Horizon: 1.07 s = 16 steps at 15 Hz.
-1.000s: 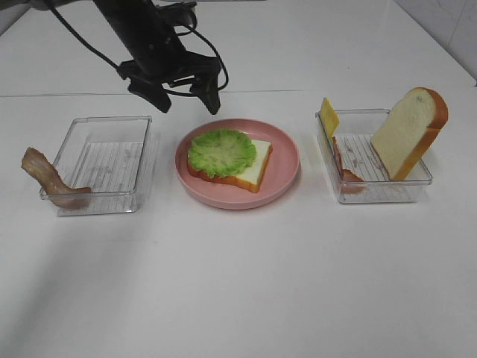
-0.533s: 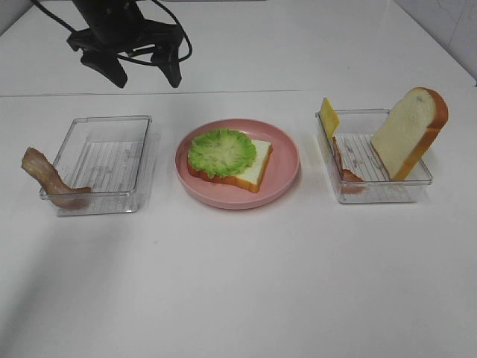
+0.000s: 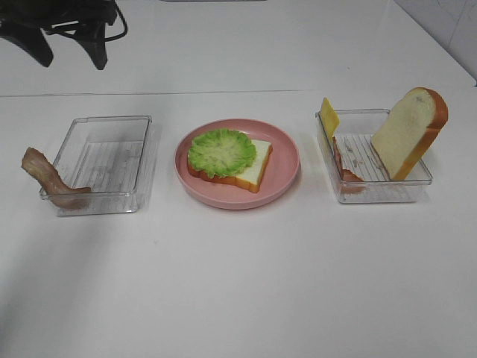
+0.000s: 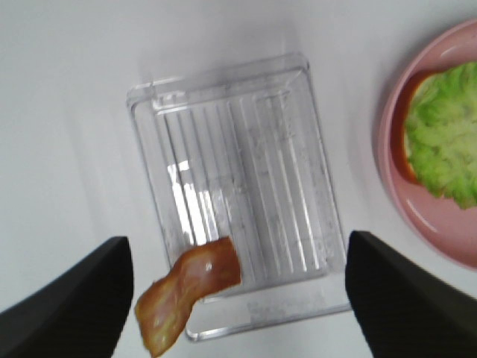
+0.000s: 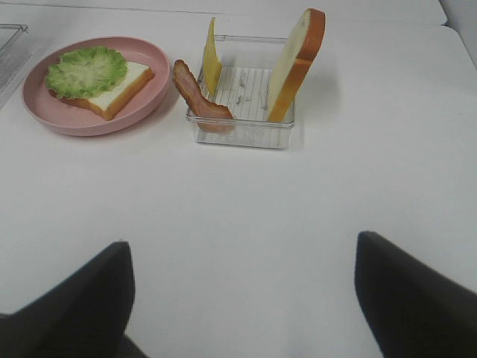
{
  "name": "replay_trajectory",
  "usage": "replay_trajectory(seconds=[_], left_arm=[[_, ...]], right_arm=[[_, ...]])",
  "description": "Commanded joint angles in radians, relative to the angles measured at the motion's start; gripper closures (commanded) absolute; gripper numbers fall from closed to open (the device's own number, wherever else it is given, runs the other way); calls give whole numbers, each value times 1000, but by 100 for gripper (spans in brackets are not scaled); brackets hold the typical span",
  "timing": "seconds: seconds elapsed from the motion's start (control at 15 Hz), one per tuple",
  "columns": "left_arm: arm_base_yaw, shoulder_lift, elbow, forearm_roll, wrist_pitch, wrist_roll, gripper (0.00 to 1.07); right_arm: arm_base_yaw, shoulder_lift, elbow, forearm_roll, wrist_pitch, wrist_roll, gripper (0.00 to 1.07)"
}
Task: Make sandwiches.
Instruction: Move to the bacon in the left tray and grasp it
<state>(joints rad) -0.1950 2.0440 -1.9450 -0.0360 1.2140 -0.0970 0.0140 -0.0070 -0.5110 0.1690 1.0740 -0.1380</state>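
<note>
One bread slice (image 3: 252,170) lies under lettuce (image 3: 221,152) on the pink plate (image 3: 285,165); the upright slice (image 3: 406,130) stands in the right tray (image 3: 380,194) with cheese (image 3: 329,118) and bacon (image 3: 345,171). Only the right wrist view shows the right gripper (image 5: 238,298), jaws spread. The left gripper (image 3: 68,52), likewise spread, hangs beyond the left tray (image 3: 104,160).

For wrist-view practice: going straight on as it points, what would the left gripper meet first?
Likely the ribbed floor of the clear container, beside the bacon strip; depth is unclear.
</note>
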Motion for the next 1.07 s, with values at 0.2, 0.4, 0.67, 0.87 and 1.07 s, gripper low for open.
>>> replay_trajectory(seconds=[0.2,0.4,0.67,0.87,1.07], left_arm=[[68,-184,247,19,67,-45,32],[100,-232,350,54,67,-69,32],[102,-232,466,71,-13,-103,32],[102,-232,541,50,-131,-115,32],[102,-216,578,47,-223,-167,36]], right_arm=[[-2,-13,4,9,-9,1,31],[-2,-13,4,9,-9,1,31],[-2,-13,4,9,-10,1,31],[-2,-13,4,9,-10,1,31],[-2,-13,4,9,-10,1,31]])
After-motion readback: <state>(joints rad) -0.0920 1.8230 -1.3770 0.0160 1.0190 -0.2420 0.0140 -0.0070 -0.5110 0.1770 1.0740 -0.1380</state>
